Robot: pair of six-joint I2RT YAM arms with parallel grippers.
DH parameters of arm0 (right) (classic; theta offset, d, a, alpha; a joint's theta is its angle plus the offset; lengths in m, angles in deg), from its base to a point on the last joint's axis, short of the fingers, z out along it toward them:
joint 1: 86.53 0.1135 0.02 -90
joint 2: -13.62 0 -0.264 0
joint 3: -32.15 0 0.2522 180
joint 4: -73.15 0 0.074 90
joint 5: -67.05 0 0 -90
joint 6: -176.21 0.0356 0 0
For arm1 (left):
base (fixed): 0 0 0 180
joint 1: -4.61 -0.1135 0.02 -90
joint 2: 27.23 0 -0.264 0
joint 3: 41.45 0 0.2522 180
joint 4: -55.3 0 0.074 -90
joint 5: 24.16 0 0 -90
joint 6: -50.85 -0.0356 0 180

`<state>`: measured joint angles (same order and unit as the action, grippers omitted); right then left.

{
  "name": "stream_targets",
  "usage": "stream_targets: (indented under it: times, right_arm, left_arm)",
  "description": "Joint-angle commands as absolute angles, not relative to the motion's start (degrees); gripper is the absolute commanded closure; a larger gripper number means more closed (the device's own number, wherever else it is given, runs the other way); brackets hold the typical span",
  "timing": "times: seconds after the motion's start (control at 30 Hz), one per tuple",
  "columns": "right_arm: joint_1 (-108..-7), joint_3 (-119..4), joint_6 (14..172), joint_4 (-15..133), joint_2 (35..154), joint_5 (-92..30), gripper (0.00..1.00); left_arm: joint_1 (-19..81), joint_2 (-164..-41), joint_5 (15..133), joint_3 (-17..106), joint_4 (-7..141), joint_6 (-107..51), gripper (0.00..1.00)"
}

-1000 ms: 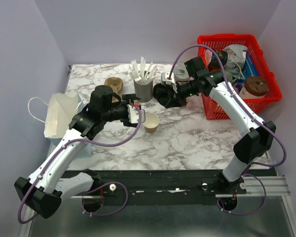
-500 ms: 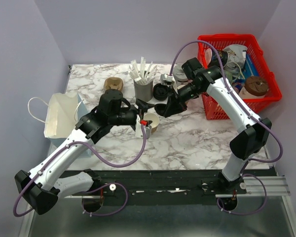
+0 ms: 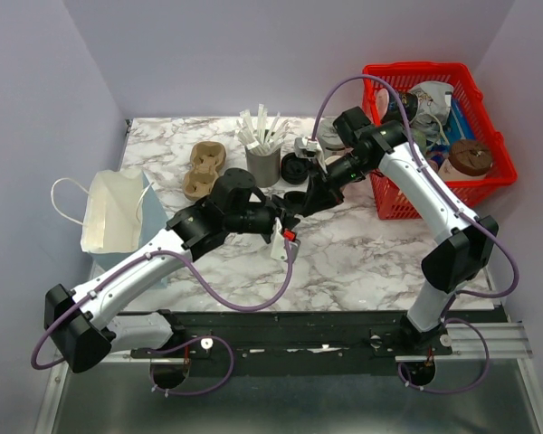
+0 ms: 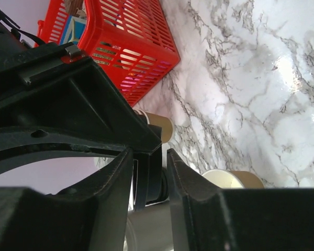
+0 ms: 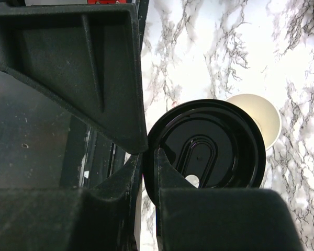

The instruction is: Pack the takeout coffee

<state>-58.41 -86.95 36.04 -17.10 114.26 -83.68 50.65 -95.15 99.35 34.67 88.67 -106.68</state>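
Note:
The tan paper cup stands open on the marble, with no lid on it. It also shows in the left wrist view, just outside my left jaws. In the top view it is hidden under my left gripper. My right gripper is shut on the rim of a black lid and holds it on edge high above the cup. The lid and right gripper also show in the top view. My left gripper has a narrow gap between its jaws, with nothing between the pads.
A red basket with clutter stands at the back right and also shows in the left wrist view. A white paper bag lies at the left. At the back are a grey holder of white sticks, a brown cup carrier and stacked black lids.
My left arm has swung right, and its gripper now covers the cup in the top view. My right gripper has come forward a little with the lid, still high above the table.

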Motion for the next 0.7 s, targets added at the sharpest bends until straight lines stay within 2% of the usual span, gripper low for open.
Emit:
stream_targets:
  times: [0.0, 0.03, 0.17, 0.27, 0.67]
  right_arm:
    - [-57.4, -87.9, 34.4, -27.4, 114.3, -87.8, 0.88]
    - [-57.4, -87.7, 34.5, -27.1, 113.9, -87.8, 0.88]
    - [-57.4, -87.9, 35.2, -26.7, 113.6, -87.6, 0.88]
    - [-57.4, -87.6, 35.8, -26.1, 112.8, -86.9, 0.88]
    - [-57.4, -85.3, 35.0, -26.9, 110.6, -85.4, 0.88]
  left_arm:
    - [51.5, -96.2, 96.1, 35.4, 88.0, -108.0, 0.63]
    - [51.5, -96.1, 95.6, 35.1, 88.0, -108.1, 0.63]
    - [51.5, -93.7, 92.9, 31.8, 84.5, -106.1, 0.51]
    - [51.5, -91.2, 90.9, 29.5, 82.6, -105.5, 0.48]
    - [51.5, -90.9, 87.6, 27.5, 80.7, -104.9, 0.48]
